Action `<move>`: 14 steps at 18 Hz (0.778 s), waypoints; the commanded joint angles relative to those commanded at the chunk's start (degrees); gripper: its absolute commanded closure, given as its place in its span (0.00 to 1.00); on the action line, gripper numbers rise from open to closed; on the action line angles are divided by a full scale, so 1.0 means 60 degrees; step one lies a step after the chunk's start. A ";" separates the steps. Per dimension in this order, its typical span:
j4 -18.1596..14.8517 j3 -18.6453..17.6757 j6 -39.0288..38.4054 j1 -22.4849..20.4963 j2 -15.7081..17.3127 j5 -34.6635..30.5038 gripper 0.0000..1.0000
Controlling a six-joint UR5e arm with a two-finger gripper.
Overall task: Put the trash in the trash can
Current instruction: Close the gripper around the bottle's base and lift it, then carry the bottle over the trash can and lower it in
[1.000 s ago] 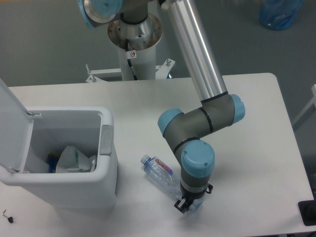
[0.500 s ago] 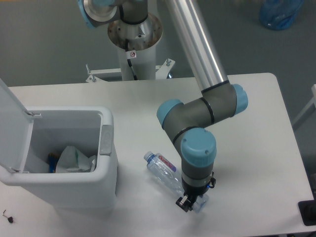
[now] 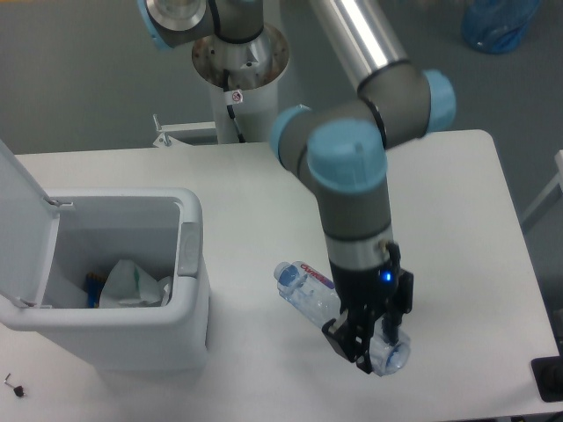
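Observation:
My gripper (image 3: 365,338) is shut on the clear crushed plastic bottle (image 3: 310,290), holding it near its base, lifted above the table at the front right. Its blue cap (image 3: 284,272) points left toward the trash can (image 3: 114,338), a white bin with its flip lid (image 3: 22,220) standing open at the left. Inside the bin lies the crumpled white paper wrapper (image 3: 132,283) with a small green mark. The bottle's bottom end is partly covered by the fingers.
The arm's white base column (image 3: 239,97) stands behind the table's far edge. A blue bag (image 3: 500,25) lies on the floor at the top right. A small dark object (image 3: 13,385) sits by the table's front left corner.
The gripper has risen from the table with the bottle in it, lifting it up and slightly right. The wrist now appears larger and closer to the camera.

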State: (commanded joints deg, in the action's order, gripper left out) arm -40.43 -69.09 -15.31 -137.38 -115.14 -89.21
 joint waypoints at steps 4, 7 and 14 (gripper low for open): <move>0.0117 0.0119 0.0719 0.0278 0.0454 0.0000 0.43; 0.0117 0.0060 0.1101 0.0527 0.0791 -0.0015 0.43; 0.0117 0.0133 0.1189 0.1069 0.1275 -0.0015 0.43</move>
State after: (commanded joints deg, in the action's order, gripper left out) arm -39.73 -68.29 -8.17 -130.96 -107.49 -89.30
